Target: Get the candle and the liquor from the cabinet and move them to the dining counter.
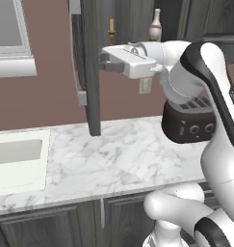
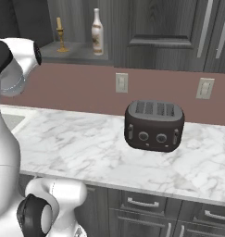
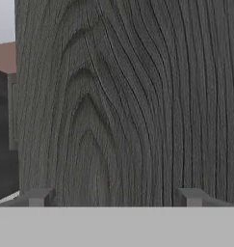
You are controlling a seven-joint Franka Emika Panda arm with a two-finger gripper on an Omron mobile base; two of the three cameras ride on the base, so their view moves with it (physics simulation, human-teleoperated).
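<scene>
The cabinet point(image 2: 77, 52) stands open. Its dark grey door point(image 1: 91, 72) is swung out and seen edge-on over the worktop. On the shelf stand the candle point(image 1: 111, 31) point(image 2: 61, 34) in a brass holder and, to its right, the cream-white liquor point(image 1: 156, 26) point(image 2: 97, 33) bottle. My gripper point(image 1: 103, 62) is held level, right up against the door's inner face, below and left of the candle. In the hand view the gripper point(image 3: 116, 198) is open, its tips wide apart and the door's wood grain point(image 3: 128, 96) close in front. Nothing is held. The dining counter is out of view.
A dark toaster point(image 1: 188, 120) point(image 2: 154, 125) sits on the marble worktop point(image 1: 118, 154) under the arm's elbow. A white sink point(image 1: 17, 159) lies at the left. Wall outlets point(image 2: 121, 82) are on the brown backsplash. Closed wall cabinets point(image 2: 178, 28) continue to the right.
</scene>
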